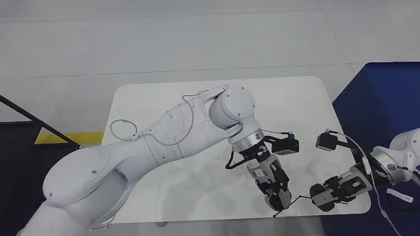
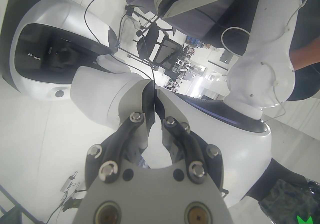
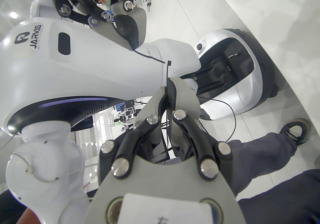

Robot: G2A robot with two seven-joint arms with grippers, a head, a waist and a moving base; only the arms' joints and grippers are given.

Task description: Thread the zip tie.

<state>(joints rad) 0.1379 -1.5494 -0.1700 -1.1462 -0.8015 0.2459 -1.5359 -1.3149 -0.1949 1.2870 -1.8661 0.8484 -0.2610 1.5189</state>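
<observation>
Pre-threading: left fingers [image 2: 147, 99] pinched the zip tie [image 3: 150, 56] tail, right fingers [image 3: 186, 96] its head [image 3: 169, 63]; the tip seemingly needed guiding into the slot.

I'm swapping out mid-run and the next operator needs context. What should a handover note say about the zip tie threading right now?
Left end effector: shut on the zip tie's pointed strap end.
Right end effector: shut on the strap just below the head.
Where: both held over the table's near edge, tips facing each other.
Done: both ends gripped; the tip sits right beside the head.
Left to do: tip not visibly through the slot; feed it in and pull through.
</observation>
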